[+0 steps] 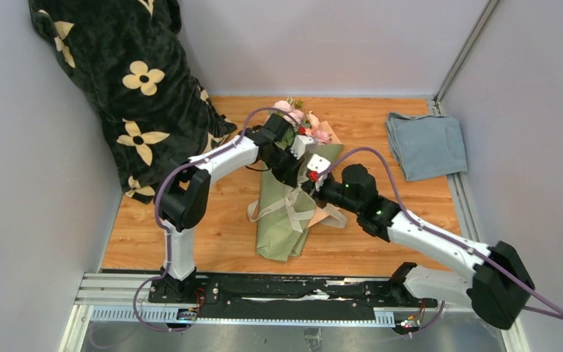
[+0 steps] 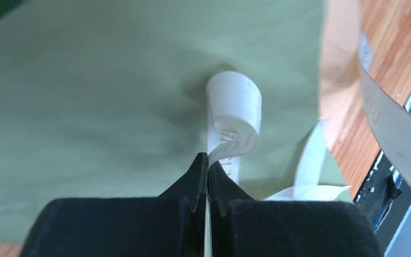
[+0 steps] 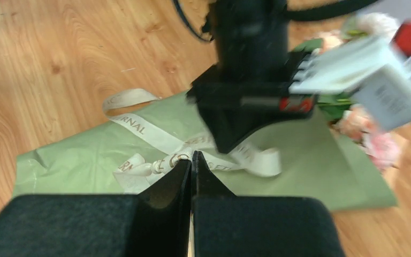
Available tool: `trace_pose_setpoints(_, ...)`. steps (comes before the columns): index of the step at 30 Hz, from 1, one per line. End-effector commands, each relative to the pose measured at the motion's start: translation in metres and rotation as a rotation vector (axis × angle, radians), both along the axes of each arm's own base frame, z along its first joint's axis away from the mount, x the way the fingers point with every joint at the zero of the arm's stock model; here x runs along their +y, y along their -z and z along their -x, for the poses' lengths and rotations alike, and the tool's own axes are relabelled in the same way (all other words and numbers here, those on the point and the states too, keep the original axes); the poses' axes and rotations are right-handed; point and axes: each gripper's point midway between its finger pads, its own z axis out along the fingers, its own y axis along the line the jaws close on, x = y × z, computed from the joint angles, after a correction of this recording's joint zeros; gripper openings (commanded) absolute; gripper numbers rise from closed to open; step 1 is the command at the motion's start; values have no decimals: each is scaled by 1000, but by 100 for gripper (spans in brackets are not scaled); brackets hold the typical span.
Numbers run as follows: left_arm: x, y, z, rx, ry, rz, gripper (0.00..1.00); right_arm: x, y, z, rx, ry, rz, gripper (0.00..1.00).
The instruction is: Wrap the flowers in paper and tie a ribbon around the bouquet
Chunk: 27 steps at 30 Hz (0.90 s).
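The bouquet lies on the wooden table: a sage-green paper [image 1: 282,227] cone with pink flowers [image 1: 298,117] at its far end. A cream ribbon [image 1: 291,205] with printed letters crosses the cone's middle, its ends looping loose. Both grippers meet above that crossing. My left gripper [image 1: 293,180] is shut on the ribbon: in the left wrist view a curled strip of ribbon [image 2: 234,101] comes out of the closed tips [image 2: 208,158] over the paper [image 2: 85,107]. My right gripper [image 3: 191,155] is shut on the ribbon [image 3: 139,126] at the twisted part, beside the left gripper [image 3: 230,143]. Flowers [image 3: 374,144] show at the back middle.
A black plush blanket [image 1: 132,95] with cream flower prints is heaped at the back left. A folded blue-grey cloth [image 1: 425,143] lies at the back right. Grey walls close in the table [image 1: 190,235], and the arms' mounting rail [image 1: 264,290] runs along the near edge.
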Motion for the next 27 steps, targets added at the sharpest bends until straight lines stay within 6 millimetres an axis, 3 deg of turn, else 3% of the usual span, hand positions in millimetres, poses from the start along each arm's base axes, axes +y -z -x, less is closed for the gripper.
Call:
trace_pose_setpoints(1, 24, -20, -15, 6, -73, 55, 0, 37, -5, -2, 45, -119, -125, 0)
trace_pose_setpoints(4, 36, -18, -21, -8, -99, 34, 0, 53, 26, -17, 129, -117, -97, 0)
trace_pose_setpoints(7, 58, -26, -31, -34, -142, 14, 0, 54, 52, -35, 205, -74, -94, 0)
trace_pose_setpoints(11, 121, -51, -62, -145, -309, -77, 0, 47, 69, -57, 278, -17, -147, 0)
trace_pose_setpoints(13, 155, -70, -66, -235, -340, -146, 0, 48, 71, -69, 302, -12, -160, 0)
trace_pose_setpoints(19, 214, -109, -22, -516, -188, -398, 0, 44, 78, -108, 355, 52, -176, 0)
trace_pose_setpoints(21, 219, -123, 1, -604, -77, -449, 0, 49, 80, -118, 380, 56, -184, 0)
trace_pose_setpoints(23, 208, -129, 34, -609, 100, -445, 1, 56, 86, -126, 420, 50, -176, 0)
trace_pose_setpoints(27, 156, -120, 82, -582, 392, -440, 0, 67, 92, -141, 463, 62, -179, 0)
